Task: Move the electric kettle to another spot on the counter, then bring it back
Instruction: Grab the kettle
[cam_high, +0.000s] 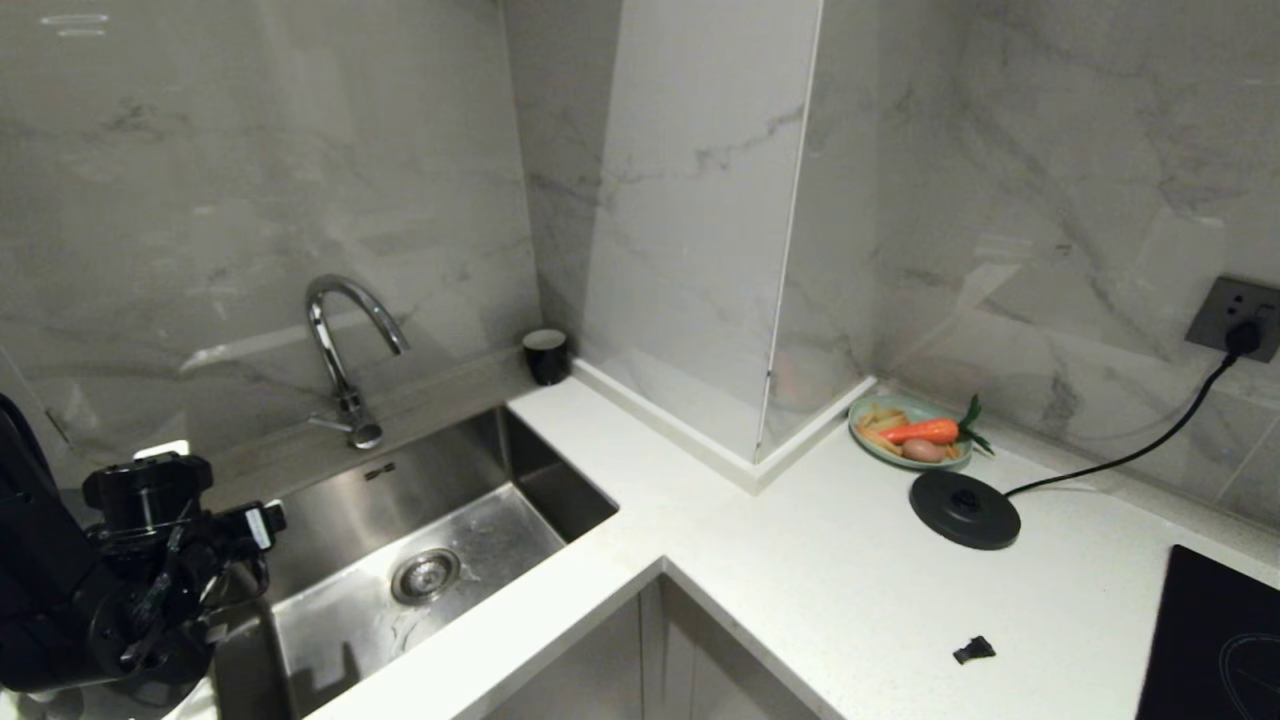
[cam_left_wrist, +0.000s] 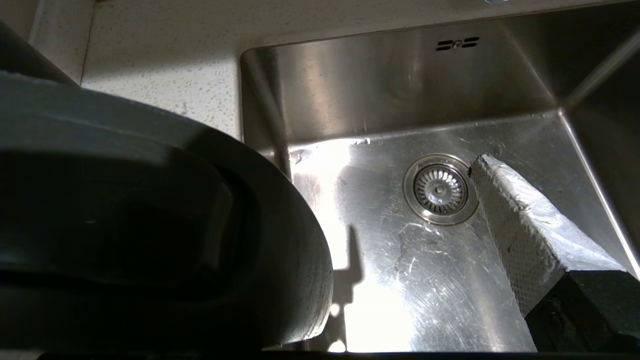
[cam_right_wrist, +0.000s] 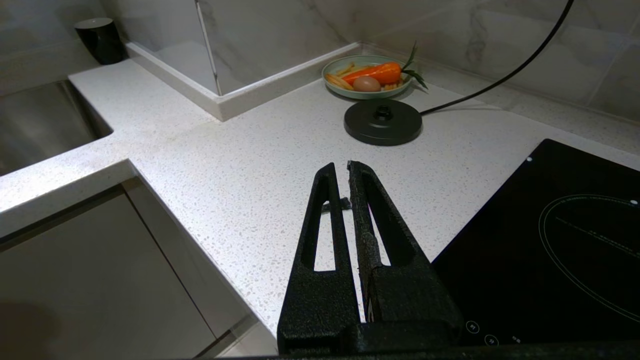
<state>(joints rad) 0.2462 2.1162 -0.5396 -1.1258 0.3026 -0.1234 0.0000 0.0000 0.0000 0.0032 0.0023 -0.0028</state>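
Observation:
A large glossy black rounded body, which I take for the electric kettle (cam_left_wrist: 150, 225), fills one side of the left wrist view; I cannot see what it rests on. My left gripper (cam_left_wrist: 350, 210) hangs above the sink's near left corner and is open. One taped finger (cam_left_wrist: 520, 225) shows well clear of the kettle, and the kettle hides the other. In the head view my left arm (cam_high: 150, 560) is at the lower left and the kettle cannot be made out. My right gripper (cam_right_wrist: 341, 167) is shut and empty, parked over the white counter (cam_right_wrist: 240, 165).
The round black base disc (cam_high: 965, 508) lies empty, its cord running to a wall socket. Behind it sits a green plate (cam_high: 862, 420) of vegetables. A steel sink (cam_high: 440, 470) with tap (cam_high: 345, 340), a small black cup (cam_high: 546, 355), a hob (cam_high: 1215, 640) and a small black scrap (cam_high: 973, 650).

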